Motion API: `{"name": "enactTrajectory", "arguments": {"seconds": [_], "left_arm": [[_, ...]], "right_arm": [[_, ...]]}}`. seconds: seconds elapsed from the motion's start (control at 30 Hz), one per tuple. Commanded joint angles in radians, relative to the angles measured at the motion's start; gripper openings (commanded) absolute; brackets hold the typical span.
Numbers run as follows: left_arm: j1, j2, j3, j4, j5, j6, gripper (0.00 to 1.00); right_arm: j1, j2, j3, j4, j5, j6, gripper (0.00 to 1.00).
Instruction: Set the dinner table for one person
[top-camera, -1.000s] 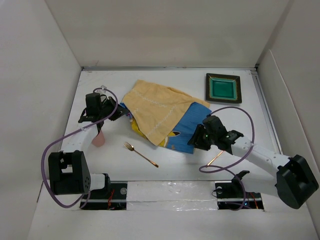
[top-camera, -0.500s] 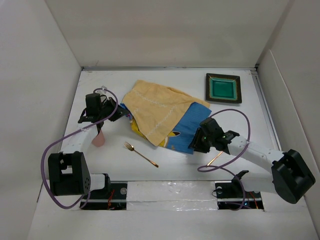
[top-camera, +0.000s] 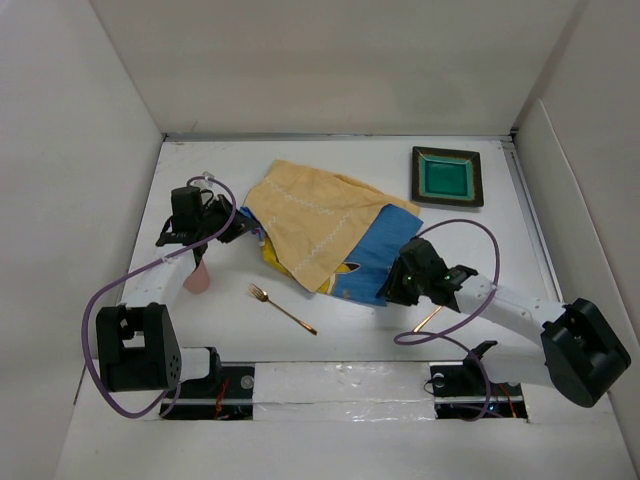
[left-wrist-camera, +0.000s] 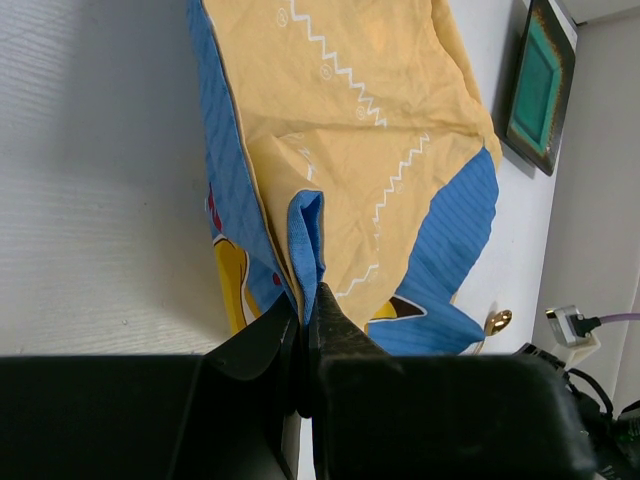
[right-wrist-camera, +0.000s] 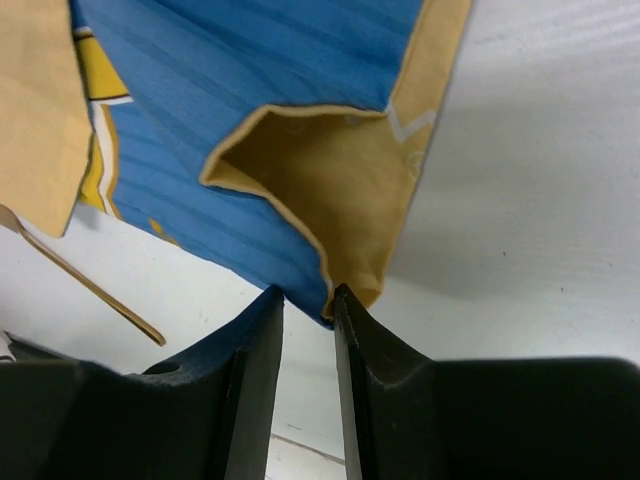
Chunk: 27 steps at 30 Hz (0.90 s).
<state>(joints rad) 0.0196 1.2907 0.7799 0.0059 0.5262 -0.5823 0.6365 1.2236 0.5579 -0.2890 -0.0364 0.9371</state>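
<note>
Two pincers are set at opposite sides of the crumpled placemat, judged so that it can be pulled flat on the counter, which lies beneath everything. The left pincer is closed tight on a raised blue fold at the placemat's edge. The right pincer is held low over the counter with only a narrow gap between its jaws. The turned-up near corner is met at their tips, but no firm grip is seen. The plate, fork and pink cup are set apart from the cloth, presumably to be placed once it is spread.
</note>
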Motion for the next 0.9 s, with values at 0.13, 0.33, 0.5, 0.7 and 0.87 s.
{"name": "enactTrajectory", "arguments": {"seconds": [0.13, 0.33, 0.5, 0.7, 0.87], "left_arm": [[0.005, -0.030, 0.036, 0.009, 0.008, 0.019, 0.00], [0.016, -0.028, 0.081, -0.003, -0.002, 0.022, 0.00], [0.028, -0.057, 0.325, -0.099, -0.011, -0.034, 0.00], [0.028, -0.116, 0.665, -0.150, -0.083, -0.100, 0.00], [0.042, -0.090, 0.960, -0.159, -0.063, -0.181, 0.00]], "right_arm": [[0.019, -0.035, -0.013, 0.129, 0.058, -0.056, 0.20], [0.037, -0.133, 0.072, 0.036, 0.107, -0.122, 0.00], [0.026, -0.278, 0.439, -0.171, 0.243, -0.286, 0.00], [0.017, -0.236, 0.914, -0.372, 0.285, -0.422, 0.00], [0.017, -0.239, 1.243, -0.420, 0.273, -0.475, 0.00]]}}
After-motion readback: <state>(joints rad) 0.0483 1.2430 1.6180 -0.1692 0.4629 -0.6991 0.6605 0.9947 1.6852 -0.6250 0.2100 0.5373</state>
